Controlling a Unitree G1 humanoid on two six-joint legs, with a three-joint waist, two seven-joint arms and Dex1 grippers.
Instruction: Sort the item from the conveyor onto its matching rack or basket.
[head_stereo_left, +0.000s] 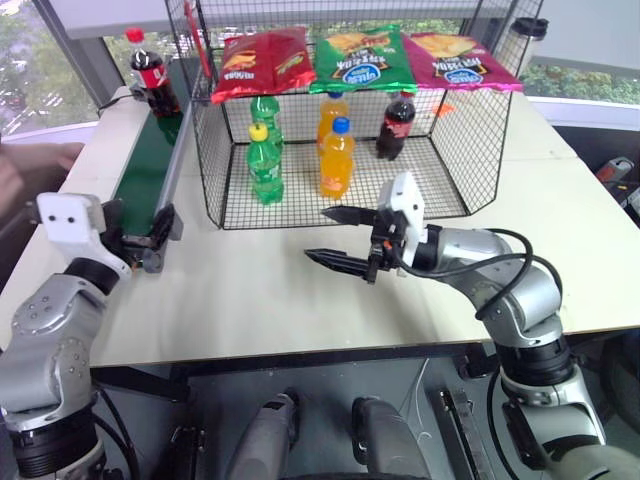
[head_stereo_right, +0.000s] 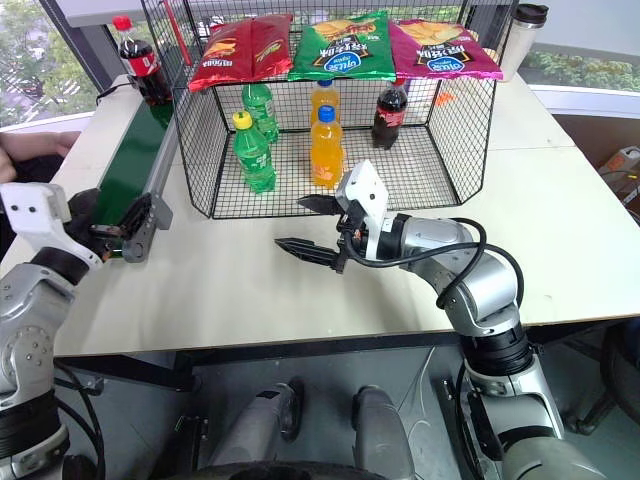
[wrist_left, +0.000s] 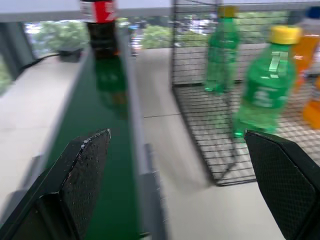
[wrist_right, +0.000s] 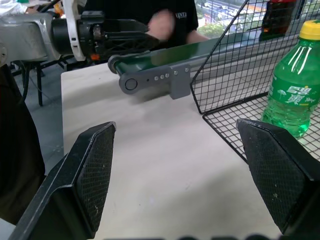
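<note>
A big pale desk (head_stereo_left: 300, 300) is seen. On it a black wire cage (head_stereo_left: 455, 140) is stood, just beside a long green belt (head_stereo_left: 145, 175). The little cola bottle (head_stereo_left: 150, 72) is stood upright at the belt's far end. The left gripper (head_stereo_left: 135, 238) is held by the belt's near end, jaws wide and empty. The right gripper (head_stereo_left: 338, 238) is held above the desk, jaws wide and empty.

Both arms are raised level, the left claw (wrist_left: 177, 185) and right claw (head_stereo_left: 340, 240) spread wide, empty.
</note>
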